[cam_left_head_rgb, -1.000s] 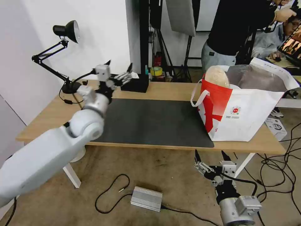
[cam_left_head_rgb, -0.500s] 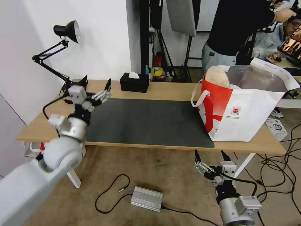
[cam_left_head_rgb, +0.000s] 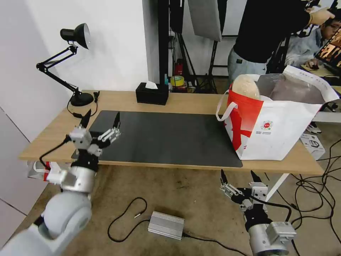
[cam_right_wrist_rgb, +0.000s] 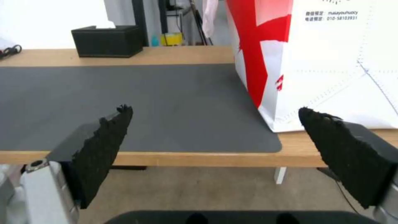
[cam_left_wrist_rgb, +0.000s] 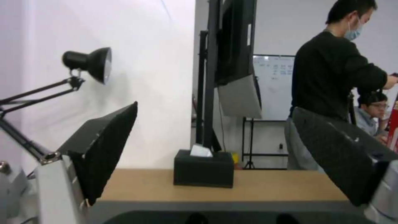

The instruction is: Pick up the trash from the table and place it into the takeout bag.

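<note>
The beige bowl, light and crushable and best pinched at its rim, sits in the bag at three o'clock on the table, while left gripper at nine o'clock and right gripper below hang wide open, empty.

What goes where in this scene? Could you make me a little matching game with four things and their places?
Things:
1. takeout bag
2. tissue box
3. left gripper
4. right gripper

Places:
A. below the table's front edge, over the floor
B. on the table's right end
C. at the table's back edge, past the mat
D. over the mat's left end

Pairs: 1-B, 2-C, 3-D, 4-A

Both grippers are open and hold nothing. The table carries a dark mat.
</note>
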